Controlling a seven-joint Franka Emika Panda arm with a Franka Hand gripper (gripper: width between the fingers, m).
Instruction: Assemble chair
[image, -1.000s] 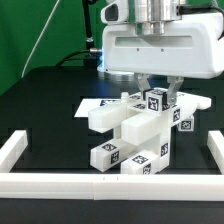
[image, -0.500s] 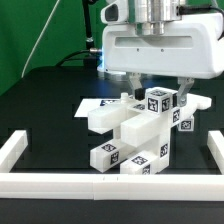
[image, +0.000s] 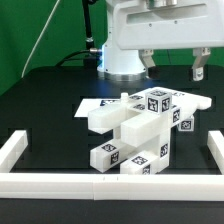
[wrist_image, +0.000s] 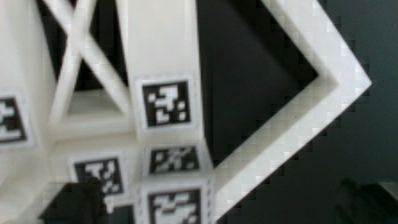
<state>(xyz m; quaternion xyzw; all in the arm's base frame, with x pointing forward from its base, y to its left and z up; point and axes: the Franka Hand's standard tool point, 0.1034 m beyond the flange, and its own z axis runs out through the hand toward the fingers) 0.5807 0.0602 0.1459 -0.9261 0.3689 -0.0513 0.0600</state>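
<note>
The chair (image: 140, 130) stands half-built in the middle of the black table, a stack of chunky white pieces with black-and-white tags. Its topmost tagged block (image: 155, 100) rests on the stack. My gripper (image: 173, 65) hangs open above that block, well apart from it, with nothing between its fingers. The wrist view looks down on the chair's white bars (wrist_image: 164, 50) and tags. Two dark fingertips show blurred at the picture's edge.
The marker board (image: 97, 104) lies flat behind the chair, partly under it. Low white border bars run along the exterior view's left (image: 12, 150), front (image: 110, 185) and right (image: 217, 150). The robot's base (image: 120, 62) stands behind.
The gripper, shut around the chair's top block a second ago, has opened wide, let it go and risen up and to the right. The chair has not moved.
</note>
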